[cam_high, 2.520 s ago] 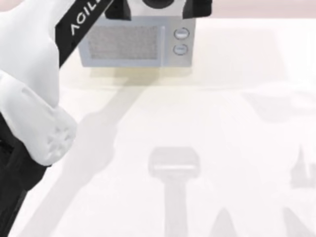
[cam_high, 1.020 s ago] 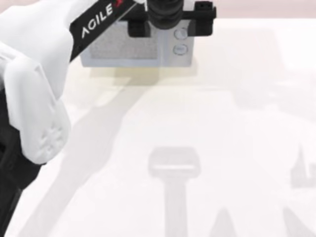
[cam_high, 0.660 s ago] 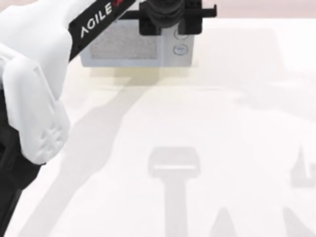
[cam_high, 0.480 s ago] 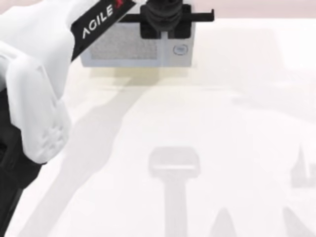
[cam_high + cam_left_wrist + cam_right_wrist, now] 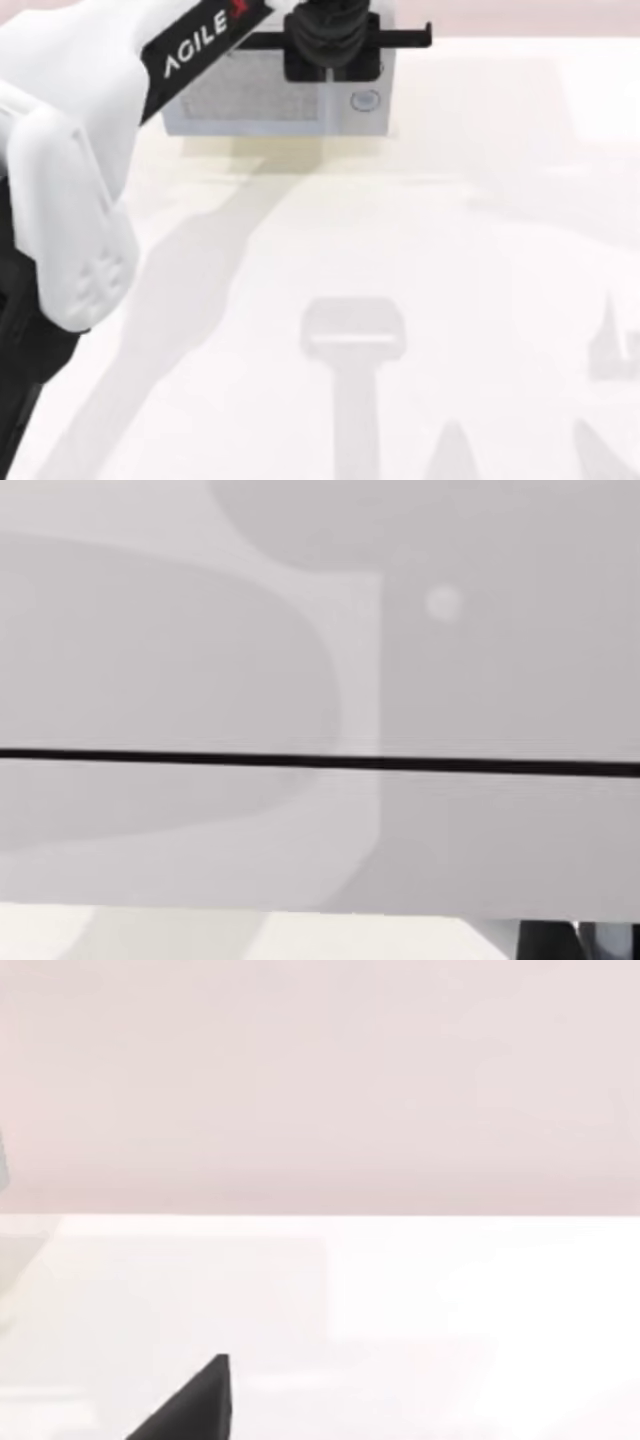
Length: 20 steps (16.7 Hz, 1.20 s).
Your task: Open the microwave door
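Top view showed the small light-grey boxy microwave (image 5: 290, 95) at the far side of the pale worktop (image 5: 420, 280), left of centre. The left gripper (image 5: 333, 62) hung over the right edge of the flat grey mesh-windowed door (image 5: 250, 95), seemingly to catch that edge; whether its jaws were open or closed, I cannot tell. Left wrist view alone showed a dark seam across grey panels. The right arm was out of sight.

White-shelled left arm (image 5: 70, 200), black band lettered AGILE.

Light-grey microwave (image 5: 290, 110), speckled grey, seemingly mesh, microwave door (image 5: 240, 95)
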Tool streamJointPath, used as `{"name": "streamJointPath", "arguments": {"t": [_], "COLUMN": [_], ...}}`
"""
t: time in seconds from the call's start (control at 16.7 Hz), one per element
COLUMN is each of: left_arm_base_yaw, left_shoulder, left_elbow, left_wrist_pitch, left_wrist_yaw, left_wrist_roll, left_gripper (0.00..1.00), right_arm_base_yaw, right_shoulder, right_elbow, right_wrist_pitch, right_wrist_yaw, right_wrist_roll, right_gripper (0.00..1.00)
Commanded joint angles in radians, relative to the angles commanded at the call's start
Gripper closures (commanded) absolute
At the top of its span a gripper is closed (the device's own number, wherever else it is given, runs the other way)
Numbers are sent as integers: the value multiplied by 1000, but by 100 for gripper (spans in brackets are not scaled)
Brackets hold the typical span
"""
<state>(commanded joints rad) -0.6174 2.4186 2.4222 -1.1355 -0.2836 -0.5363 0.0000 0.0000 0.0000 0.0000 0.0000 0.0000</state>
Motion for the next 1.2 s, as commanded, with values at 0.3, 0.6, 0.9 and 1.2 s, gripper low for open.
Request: {"name": "streamJointPath", "arguments": {"t": [0.3,0.6,0.9,1.2], "left_arm_base_yaw": [-4,-5,-5,-5], "left_shoulder": [-93,-108,-108,-108], "left_elbow": [-177,-201,-201,-201], "left_wrist_pitch": [84,97,97,97], "left_wrist_yaw": [-14,-17,-17,-17], "left_wrist_roll": [-22,-25,-25,-25], "left_gripper": [100,100,100,100], "right_arm_base_yaw": [0,0,0,0], "right_shoulder": [0,0,0,0], "right_elbow": [0,0,0,0], "right_wrist_pitch": [0,0,0,0], "right_wrist_yaw": [0,0,0,0], "right_wrist_roll": [0,0,0,0], "right_gripper": [0,0,0,0]}}
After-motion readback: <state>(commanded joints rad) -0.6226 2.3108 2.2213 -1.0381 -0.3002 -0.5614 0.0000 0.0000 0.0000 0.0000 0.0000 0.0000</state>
